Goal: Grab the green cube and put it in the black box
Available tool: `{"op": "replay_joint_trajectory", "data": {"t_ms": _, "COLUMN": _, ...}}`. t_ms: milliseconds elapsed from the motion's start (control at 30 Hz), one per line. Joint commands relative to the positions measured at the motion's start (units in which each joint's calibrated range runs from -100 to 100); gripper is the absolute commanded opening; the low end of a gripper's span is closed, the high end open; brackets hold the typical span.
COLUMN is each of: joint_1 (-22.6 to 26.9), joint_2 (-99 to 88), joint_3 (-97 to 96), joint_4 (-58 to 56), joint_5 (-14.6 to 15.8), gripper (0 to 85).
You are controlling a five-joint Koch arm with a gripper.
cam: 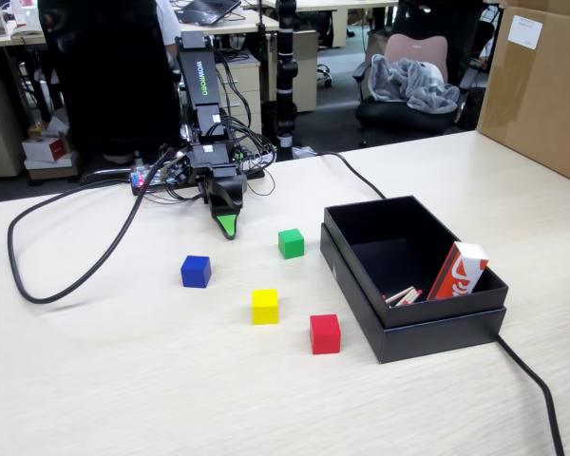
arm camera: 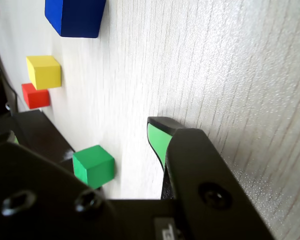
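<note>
Jaws (cam: 228,226): we see them low over the worktop (cam: 123,380) near its far edge, green tip pointing down; only one tip shows plainly in either view, so we cannot tell whether they are open or closed – nothing is held in them
Green cube (cam: 291,243): we find it resting on the worktop between the jaws and the black box (cam: 427,332), apart from both, nearer the far edge than the other cubes
Black box: toward the worktop's right edge in the fixed view – it holds a red-and-white carton (cam: 459,272) leaning on its wall and some small sticks
Other cubes: blue cube (cam: 196,271), yellow cube (cam: 264,306) and red cube (cam: 325,333) run in a line toward the near edge, all apart
Cable (cam: 66,280): loops across the left of the worktop
</note>
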Motion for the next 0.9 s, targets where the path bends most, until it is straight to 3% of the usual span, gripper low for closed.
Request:
{"op": "replay_joint_trajectory", "data": {"t_ms": 0, "joint_1": 0.00, "joint_2": 0.36, "joint_3": -0.47, "joint_4": -1.56, "joint_5": 0.00, "gripper": 50.3}}
{"op": "replay_joint_trajectory", "data": {"t_ms": 533, "joint_1": 0.24, "joint_2": 0.24, "joint_3": 0.25, "joint_4": -2.34, "joint_5": 0.05, "gripper": 47.6}}
{"op": "replay_joint_trajectory", "data": {"t_ms": 767, "joint_1": 0.29, "joint_2": 0.36, "joint_3": 9.95, "joint_4": -12.36, "joint_5": 0.34, "gripper": 47.9}}
{"op": "replay_joint_trajectory", "data": {"t_ms": 867, "joint_1": 0.73, "joint_2": 0.59, "joint_3": 19.20, "joint_4": -21.69, "joint_5": 1.27, "gripper": 47.7}}
